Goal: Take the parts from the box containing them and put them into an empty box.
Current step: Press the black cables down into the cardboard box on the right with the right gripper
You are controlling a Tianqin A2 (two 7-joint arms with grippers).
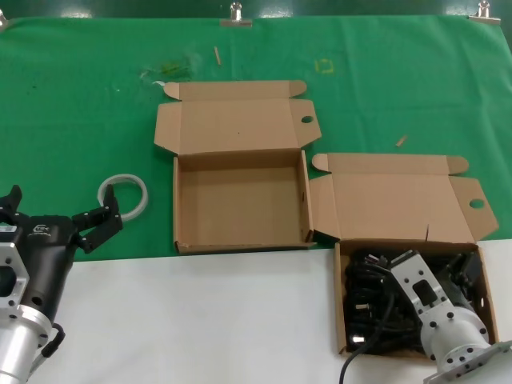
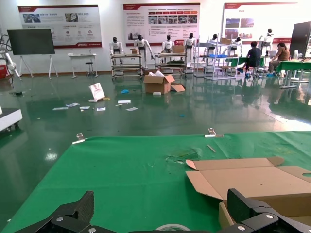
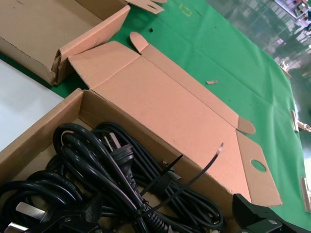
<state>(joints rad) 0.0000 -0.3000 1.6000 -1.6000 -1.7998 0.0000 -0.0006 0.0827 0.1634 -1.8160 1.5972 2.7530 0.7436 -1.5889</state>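
The parts, black power cables with moulded plugs, lie tangled in the right-hand cardboard box, a zip tie's loose end sticking up in front of its open lid. In the right wrist view the cables fill the box floor, and one bundle is tied with a black zip tie. My right gripper reaches down into this box, open just over the cables; both fingertips show. The empty box sits in the middle with its lid folded back. My left gripper waits open at the near left.
A white tape roll lies on the green cloth just beyond the left gripper and left of the empty box. The two boxes nearly touch at one corner. White tabletop runs along the front. Small scraps lie at the back.
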